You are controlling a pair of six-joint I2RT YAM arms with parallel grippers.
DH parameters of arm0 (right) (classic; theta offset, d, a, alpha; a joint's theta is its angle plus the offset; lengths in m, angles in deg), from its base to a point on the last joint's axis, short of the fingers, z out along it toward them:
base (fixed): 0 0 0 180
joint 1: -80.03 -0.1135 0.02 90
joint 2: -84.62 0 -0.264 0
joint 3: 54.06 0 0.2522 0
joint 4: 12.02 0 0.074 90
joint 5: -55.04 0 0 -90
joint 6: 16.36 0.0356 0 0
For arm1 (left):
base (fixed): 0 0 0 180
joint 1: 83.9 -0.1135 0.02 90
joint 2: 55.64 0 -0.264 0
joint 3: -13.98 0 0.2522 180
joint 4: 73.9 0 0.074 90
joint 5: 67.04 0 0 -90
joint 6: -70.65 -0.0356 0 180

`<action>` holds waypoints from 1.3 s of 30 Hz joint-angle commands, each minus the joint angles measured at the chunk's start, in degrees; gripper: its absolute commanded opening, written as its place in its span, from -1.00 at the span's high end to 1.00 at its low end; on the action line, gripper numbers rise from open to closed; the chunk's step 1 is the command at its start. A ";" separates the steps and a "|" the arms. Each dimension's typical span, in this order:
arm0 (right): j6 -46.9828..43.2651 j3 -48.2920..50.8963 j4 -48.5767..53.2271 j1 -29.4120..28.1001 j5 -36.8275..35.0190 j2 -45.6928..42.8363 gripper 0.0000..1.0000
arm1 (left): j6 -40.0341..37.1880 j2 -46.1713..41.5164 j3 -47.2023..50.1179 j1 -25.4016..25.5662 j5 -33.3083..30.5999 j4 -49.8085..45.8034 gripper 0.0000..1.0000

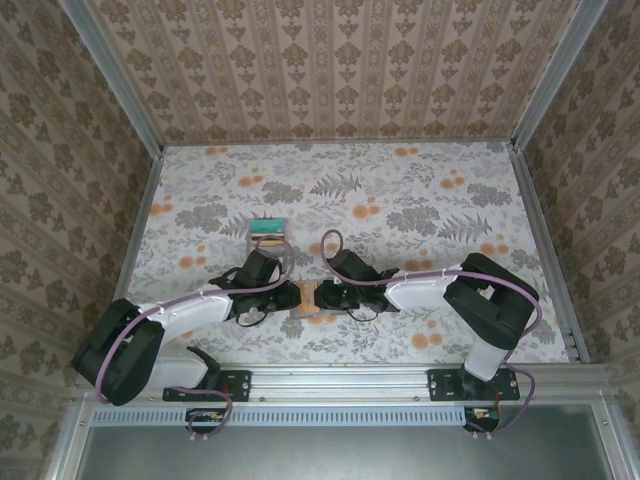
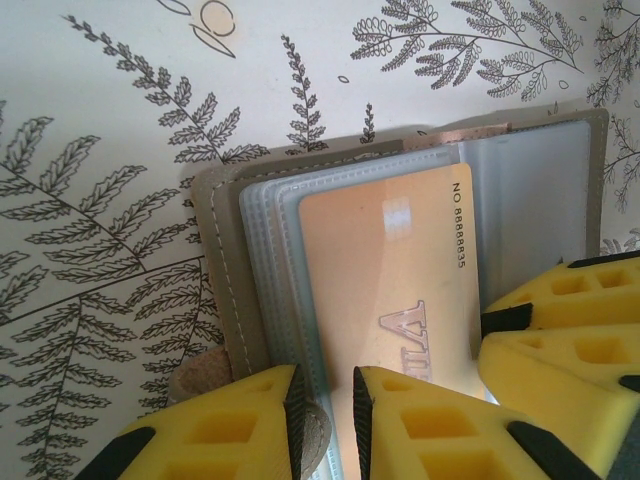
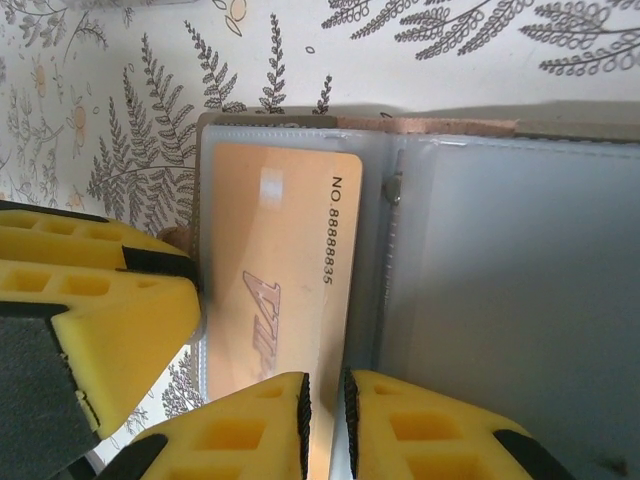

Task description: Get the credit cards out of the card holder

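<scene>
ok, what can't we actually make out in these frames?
Top view: card holder mostly under left gripper and right gripper; too small for detail.
Left wrist: lower end of the orange card and part of its lettering behind the grippers.
Right wrist: holder's right page cut by the frame edge; any cards behind the orange one covered.

The card holder [image 1: 300, 300] lies on the desk [image 1: 400, 190] at lower centre of the top view, between the left end effector [image 2: 328, 400] and right end effector [image 3: 325, 400]. 1 credit card [image 3: 270, 280] lies inside it; a card stack [image 1: 268, 231] sits nearby, up-left.
</scene>
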 commanded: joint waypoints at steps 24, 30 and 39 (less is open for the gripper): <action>0.66 3.46 -3.53 2.53 1.50 -1.09 1.00 | -0.07 3.06 -1.88 -0.73 -4.16 -7.55 0.88; 0.70 3.48 -5.73 2.69 3.02 -0.40 0.94 | -0.18 3.14 -2.09 -0.73 -3.78 -7.30 0.88; 0.82 1.89 -7.57 2.67 4.80 2.95 0.63 | -0.35 3.32 -2.18 -0.50 -3.36 -7.04 0.88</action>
